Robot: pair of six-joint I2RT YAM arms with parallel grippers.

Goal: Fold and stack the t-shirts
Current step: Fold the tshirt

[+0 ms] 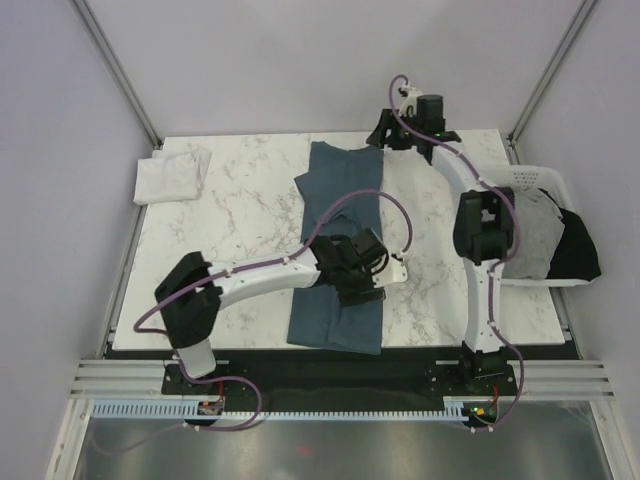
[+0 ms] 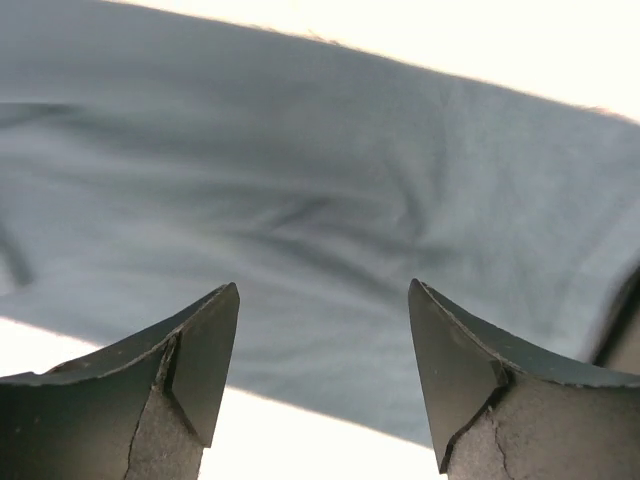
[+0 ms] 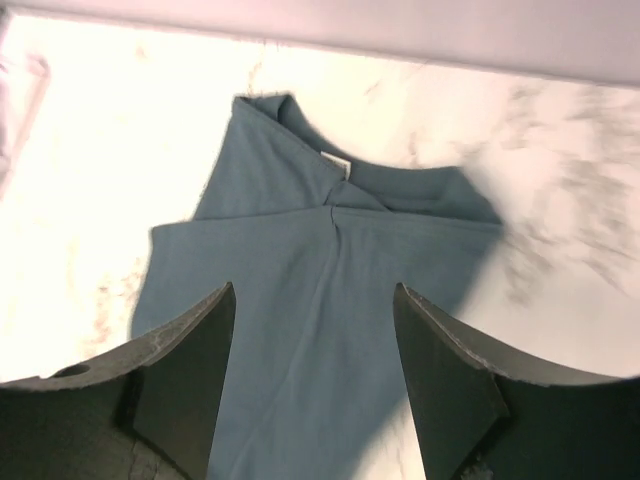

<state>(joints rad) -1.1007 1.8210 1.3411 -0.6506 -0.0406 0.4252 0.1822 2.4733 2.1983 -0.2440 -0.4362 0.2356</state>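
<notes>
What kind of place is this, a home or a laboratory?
Most likely a laboratory robot cell: plain walls framed by metal posts enclose a marble-patterned table, two arms are bolted at its near edge, and t-shirts wait in a white basket.

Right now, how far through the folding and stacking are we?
Done: the white t-shirt looks folded at the far left corner of the table. In hand: the slate-blue t-shirt lies mid-table as a long strip; left gripper and right gripper are open, holding nothing. Left: its cross folds, stacking, then the grey t-shirt and black t-shirt in the basket.
</notes>
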